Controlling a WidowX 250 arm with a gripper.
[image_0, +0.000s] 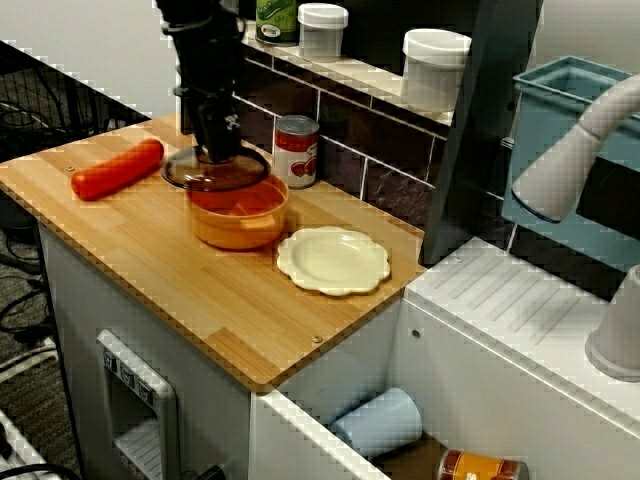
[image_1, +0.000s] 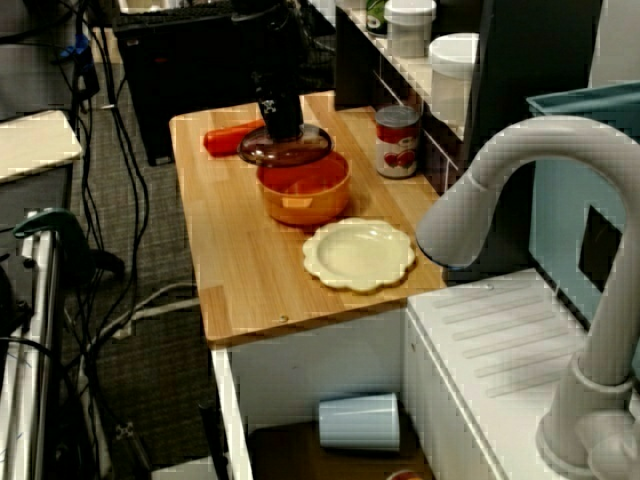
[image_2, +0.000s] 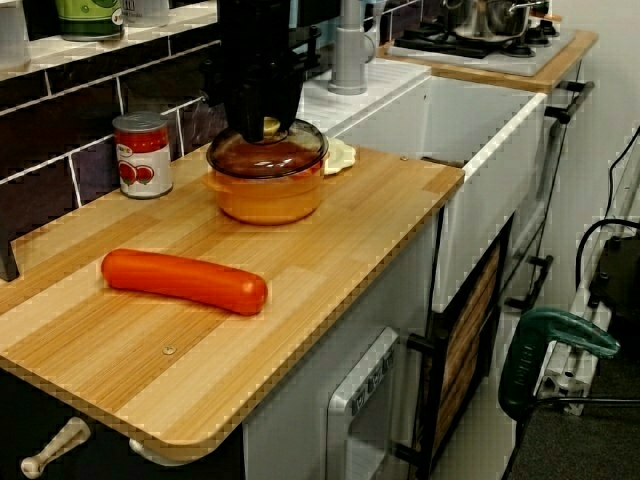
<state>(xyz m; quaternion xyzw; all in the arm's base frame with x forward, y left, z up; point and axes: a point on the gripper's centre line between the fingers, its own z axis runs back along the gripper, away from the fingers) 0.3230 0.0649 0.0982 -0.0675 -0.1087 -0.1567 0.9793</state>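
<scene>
Shows black gripper (image_0: 218, 150) clamped on the knob of a glass lid (image_0: 190, 176), offset over the orange pot (image_0: 240, 222), seemingly not yet seated squarely, with red sausage (image_0: 117, 169), can (image_0: 296, 150) and plate (image_0: 333, 260) near that pot.

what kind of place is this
Probably a toy kitchen set up in a lab: wooden counter, faucet, stove, and loose cables nearby. The gripper holds a lid over the pot.
</scene>
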